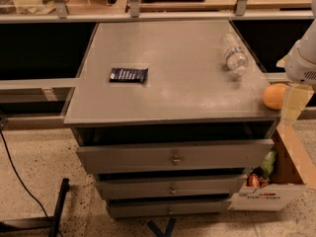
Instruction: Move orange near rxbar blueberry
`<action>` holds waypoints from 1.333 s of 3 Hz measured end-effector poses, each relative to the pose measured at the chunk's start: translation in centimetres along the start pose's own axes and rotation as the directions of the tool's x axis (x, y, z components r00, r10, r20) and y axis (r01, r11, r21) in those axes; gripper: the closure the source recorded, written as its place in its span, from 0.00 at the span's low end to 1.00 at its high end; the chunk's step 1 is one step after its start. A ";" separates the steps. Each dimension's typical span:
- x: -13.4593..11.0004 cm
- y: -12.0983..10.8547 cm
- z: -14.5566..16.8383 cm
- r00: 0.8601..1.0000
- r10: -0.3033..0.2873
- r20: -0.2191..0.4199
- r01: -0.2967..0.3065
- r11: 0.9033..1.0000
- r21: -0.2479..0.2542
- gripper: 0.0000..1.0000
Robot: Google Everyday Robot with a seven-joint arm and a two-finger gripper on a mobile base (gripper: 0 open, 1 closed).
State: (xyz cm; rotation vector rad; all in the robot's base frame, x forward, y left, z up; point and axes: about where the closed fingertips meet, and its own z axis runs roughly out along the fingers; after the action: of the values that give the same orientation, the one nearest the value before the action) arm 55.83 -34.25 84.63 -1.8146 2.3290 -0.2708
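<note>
On the cabinet top [173,58] I judge the move not yet made: the gripper [295,104], grip state I cannot tell, has the orange [273,96] just beside it leftward, with the rxbar blueberry [128,74] well apart farther left.

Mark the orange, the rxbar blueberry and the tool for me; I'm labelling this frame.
orange [273,96]: camera view, middle of its skin.
rxbar blueberry [128,75]: camera view, centre of the dark wrapper.
tool [292,107]: camera view, its pale lower end, close beside the orange at the picture's far right.
</note>
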 end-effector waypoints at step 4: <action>-1.1 0.3 0.0 0.995 0.050 0.088 -0.047 0.998 -0.037 0.87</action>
State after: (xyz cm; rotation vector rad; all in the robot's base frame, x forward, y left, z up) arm 55.79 -33.06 84.62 -1.7453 2.3266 -0.1405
